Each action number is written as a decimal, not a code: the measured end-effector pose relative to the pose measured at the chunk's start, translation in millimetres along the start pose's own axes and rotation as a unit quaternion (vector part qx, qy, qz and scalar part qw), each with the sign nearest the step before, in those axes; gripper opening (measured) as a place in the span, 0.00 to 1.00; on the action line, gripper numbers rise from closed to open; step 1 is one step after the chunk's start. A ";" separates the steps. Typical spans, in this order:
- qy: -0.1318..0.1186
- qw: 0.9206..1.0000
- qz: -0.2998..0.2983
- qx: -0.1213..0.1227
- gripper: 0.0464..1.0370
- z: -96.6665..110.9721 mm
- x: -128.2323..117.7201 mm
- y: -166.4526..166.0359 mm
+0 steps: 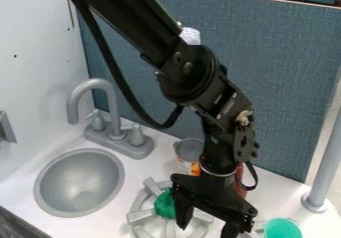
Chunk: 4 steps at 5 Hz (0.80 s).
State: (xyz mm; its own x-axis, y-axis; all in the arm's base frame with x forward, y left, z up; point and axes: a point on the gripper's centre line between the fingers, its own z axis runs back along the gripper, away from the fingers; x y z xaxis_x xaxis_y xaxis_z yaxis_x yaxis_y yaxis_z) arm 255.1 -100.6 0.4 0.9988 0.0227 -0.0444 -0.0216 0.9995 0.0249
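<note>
Backdrop: blue-gray divider panel (286,82), white wall (40,58) at one side.
Surface: white counter (266,197) with sink (80,182) and gray faucet (100,85).
Gripper (206,226): over the burner (142,216), pointing down, fingers spread, nothing seen between them.
Green cloth (164,204): crumpled, on the burner, just beside one finger, edge partly hidden by it; contact can't be told.
Can (189,151): upright on counter, behind the burner.
Red bottle (240,182): behind gripper, mostly hidden.
Green cup (281,228): near the view's lower edge, beyond the gripper from the cloth.
Done: no finished step evident; cloth lies ungrasped on the burner.
Left: probably a grasp, unless cloth was just released; one moment can't settle which.
</note>
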 end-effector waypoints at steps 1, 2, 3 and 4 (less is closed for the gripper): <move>0.014 1.000 0.000 0.005 0.96 -7.8 -3.7 0.7; -0.010 1.000 0.006 -0.023 0.96 -5.5 5.6 -9.2; -0.038 0.998 -0.004 -0.045 0.96 4.9 20.8 -26.9; -0.027 0.998 -0.011 -0.052 0.96 -3.1 33.0 -40.5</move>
State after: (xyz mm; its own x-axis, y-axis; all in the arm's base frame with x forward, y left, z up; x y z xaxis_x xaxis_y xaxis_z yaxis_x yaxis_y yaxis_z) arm 288.8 -140.3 -5.1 0.9999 0.0027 0.0109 -0.0018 0.9969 -0.0789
